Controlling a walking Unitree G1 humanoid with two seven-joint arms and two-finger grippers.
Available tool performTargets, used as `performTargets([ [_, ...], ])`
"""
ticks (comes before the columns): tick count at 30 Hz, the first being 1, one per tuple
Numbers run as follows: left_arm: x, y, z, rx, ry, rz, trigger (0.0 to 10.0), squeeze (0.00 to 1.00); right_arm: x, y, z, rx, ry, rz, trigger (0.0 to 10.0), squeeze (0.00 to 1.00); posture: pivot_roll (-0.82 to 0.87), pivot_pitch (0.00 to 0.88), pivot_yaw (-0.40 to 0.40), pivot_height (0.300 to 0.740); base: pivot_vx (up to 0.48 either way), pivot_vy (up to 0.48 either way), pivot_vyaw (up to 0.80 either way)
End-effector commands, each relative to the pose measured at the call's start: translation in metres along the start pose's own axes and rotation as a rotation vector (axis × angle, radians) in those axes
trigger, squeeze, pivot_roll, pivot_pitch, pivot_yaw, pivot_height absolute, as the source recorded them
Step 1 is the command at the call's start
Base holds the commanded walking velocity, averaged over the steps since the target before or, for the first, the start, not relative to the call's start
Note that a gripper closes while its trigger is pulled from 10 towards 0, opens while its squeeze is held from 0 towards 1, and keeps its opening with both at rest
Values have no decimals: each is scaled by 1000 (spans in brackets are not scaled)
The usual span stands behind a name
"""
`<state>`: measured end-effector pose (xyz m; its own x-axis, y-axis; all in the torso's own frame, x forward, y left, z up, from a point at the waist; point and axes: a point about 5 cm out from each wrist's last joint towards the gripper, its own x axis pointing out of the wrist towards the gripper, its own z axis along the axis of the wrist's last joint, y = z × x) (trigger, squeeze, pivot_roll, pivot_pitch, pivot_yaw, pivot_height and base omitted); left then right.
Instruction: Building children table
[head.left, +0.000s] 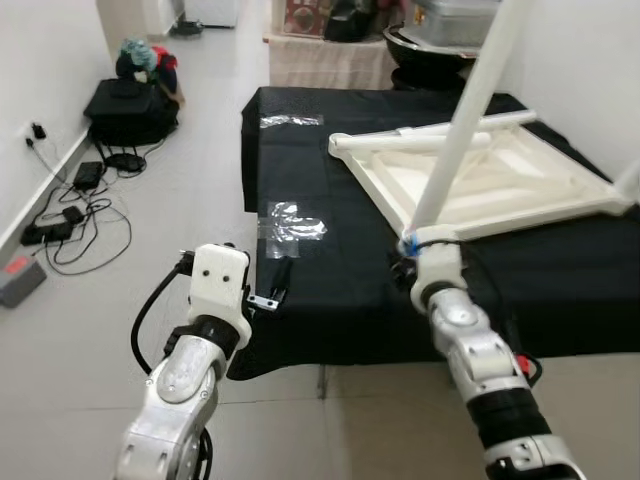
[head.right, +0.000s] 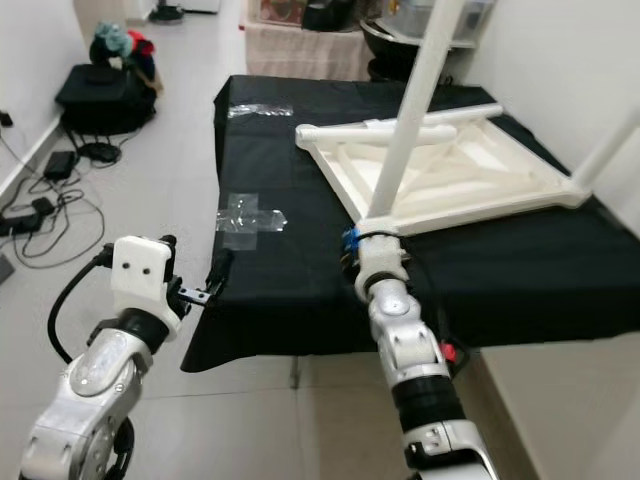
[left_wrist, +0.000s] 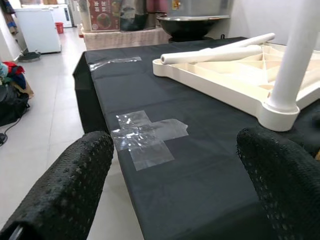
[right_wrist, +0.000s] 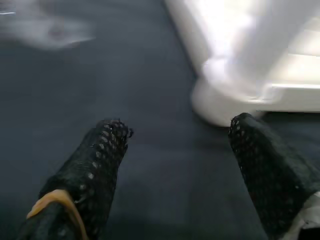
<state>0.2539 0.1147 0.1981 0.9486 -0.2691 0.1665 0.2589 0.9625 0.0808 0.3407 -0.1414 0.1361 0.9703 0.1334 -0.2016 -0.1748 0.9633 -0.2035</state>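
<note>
Leg-fitting step: upright leg (head.left: 462, 130) was seated in the inverted tabletop (head.left: 480, 180) corner. Right gripper (right_wrist: 175, 165) was spread wide, empty, at 6 o'clock of the socket; left gripper (left_wrist: 175, 175) also open, empty. Loose leg (left_wrist: 215, 52) judged next pick.

The room is evenly and brightly lit, with soft, diffuse light and only faint shadows on the pale floor (head.left: 150, 300). The black cloth (head.left: 330, 250) soaks up light and shows little texture, while the clear tape patches (head.left: 292, 225) on it catch a whitish glare. The white upturned table (head.left: 480, 175) is close to overexposed — in the right wrist view its corner (right_wrist: 235, 75) is blown out and smeared by blur, as is the tape there. The right eye view is sharp, the left slightly blurred. In the wrist views the near black fingers (left_wrist: 65, 195) sit slightly soft — the left wrist view's background stays crisp.
</note>
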Motion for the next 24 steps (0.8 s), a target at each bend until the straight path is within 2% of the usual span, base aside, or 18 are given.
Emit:
performTargets([
  [1, -2, -3, 0, -4, 11, -22, 10000, 0, -5, 20, 3, 0, -14, 158, 10000, 0, 48, 109, -129, 740, 0, 0, 0],
  [2, -3, -4, -2, -8, 19, -34, 10000, 0, -8, 29, 4, 8, -22, 239, 10000, 0, 48, 109, -129, 740, 0, 0, 0],
  [6, -5, -6, -4, 8, 34, -65, 10000, 0, -13, 36, 17, 19, -98, 294, 10000, 0, 49, 111, -128, 740, 0, 0, 0],
  [9, -6, -2, -5, 19, 33, -53, 10000, 0, -7, 27, 45, 96, -216, 220, 10000, 0, 49, 114, -128, 740, 0, 0, 0],
  [10, -6, -2, -5, 19, 33, -53, 10000, 0, -7, 27, 45, 96, -216, 220, 10000, 0, 49, 114, -128, 740, 0, 0, 0],
  [12, -4, 3, -2, 27, 15, -14, 10000, 0, -1, 16, 61, 149, -281, 150, 10000, 0, 51, 116, -129, 740, 0, 0, 0],
  [16, -2, 8, 1, 42, 2, 19, 10000, 0, 1, 4, 72, 159, -344, 59, 10000, 0, 52, 121, -131, 740, 0, 0, 0],
  [21, -2, 8, 2, 44, 2, 24, 10000, 0, 0, 9, 75, 150, -346, 105, 10000, 0, 52, 121, -131, 740, 0, 0, 0],
  [24, -1, 9, 3, 46, -4, 24, 10000, 0, 0, 12, 76, 119, -354, 103, 10000, 0, 55, 119, -131, 740, 0, 0, 800],
])
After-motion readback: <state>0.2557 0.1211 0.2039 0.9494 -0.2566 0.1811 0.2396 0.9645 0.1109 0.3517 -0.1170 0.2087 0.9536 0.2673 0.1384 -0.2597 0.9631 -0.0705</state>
